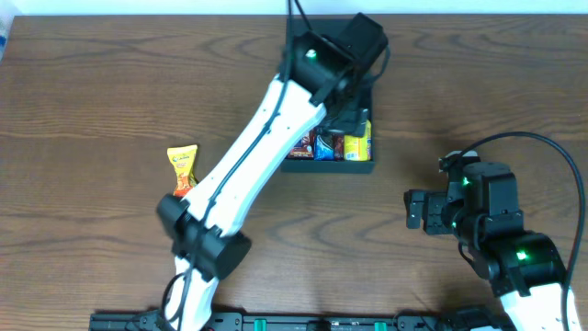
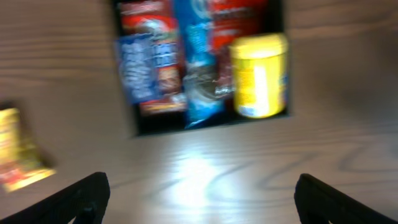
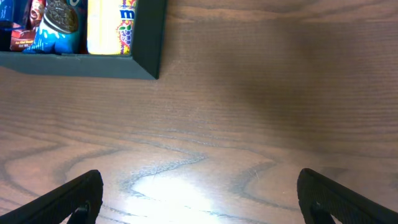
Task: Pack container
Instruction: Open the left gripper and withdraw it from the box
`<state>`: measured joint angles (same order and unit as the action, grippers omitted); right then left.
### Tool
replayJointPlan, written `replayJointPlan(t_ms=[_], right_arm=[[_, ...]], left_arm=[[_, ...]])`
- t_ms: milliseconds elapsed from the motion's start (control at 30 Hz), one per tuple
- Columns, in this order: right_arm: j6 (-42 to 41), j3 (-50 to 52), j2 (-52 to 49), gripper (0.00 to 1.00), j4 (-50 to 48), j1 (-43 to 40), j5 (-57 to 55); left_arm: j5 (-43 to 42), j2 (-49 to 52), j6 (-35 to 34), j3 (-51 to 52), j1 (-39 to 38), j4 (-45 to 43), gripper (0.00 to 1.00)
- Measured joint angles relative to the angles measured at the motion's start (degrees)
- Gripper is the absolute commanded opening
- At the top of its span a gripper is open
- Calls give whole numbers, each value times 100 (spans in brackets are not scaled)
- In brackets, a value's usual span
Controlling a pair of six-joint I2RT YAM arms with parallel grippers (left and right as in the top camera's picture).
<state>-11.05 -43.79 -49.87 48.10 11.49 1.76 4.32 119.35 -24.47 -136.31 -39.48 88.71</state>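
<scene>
Teal container [image 1: 331, 167] with snacks [image 1: 331, 144]; one yellow packet [image 1: 183, 168] outside, left tool [image 2: 202, 196] wide, right tool [image 3: 199, 194] wide

The matte dark teal-green square box [image 1: 342, 168] shows a bright yellow plastic canister [image 2: 258, 74] with blue lettering and small multicoloured marks. It also shows a glossy blue packet [image 2: 198, 68] with a dark round picture, and red packets [image 2: 149, 15] with pale print. The brown wooden bench [image 1: 92, 101] is streaked with darker wavy grain. A yellow foil snack packet [image 1: 183, 168] turns orange-red at its lower end. The left arm [image 1: 266, 138] is white with black joints, and a green light [image 1: 310, 53] glows on it. The left fingers [image 2: 81, 198] and right fingers [image 3: 78, 196] are black.
</scene>
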Motion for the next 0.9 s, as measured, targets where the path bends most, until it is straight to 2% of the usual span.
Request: replayJointPlan(t_ms=[133,267,433,600,900], right_arm=[[2,0,0,99,4,0,0],[2,0,-2,99,2,0,0],[2,2,0,99,-2,0,0],[2,4,0,99,-2,0,0],[2,4,-2,99,0,0,-2]], left_arm=[[662,-302,72,96,-50,350,96],[977,-656,2,994,-55,262,95],[1204,-1617,-129,3147,-55,-826,96],[1261,-2824,-369,4848,146,-1550,96],[1038,-3783,-608,6909,1117,-2474,96]])
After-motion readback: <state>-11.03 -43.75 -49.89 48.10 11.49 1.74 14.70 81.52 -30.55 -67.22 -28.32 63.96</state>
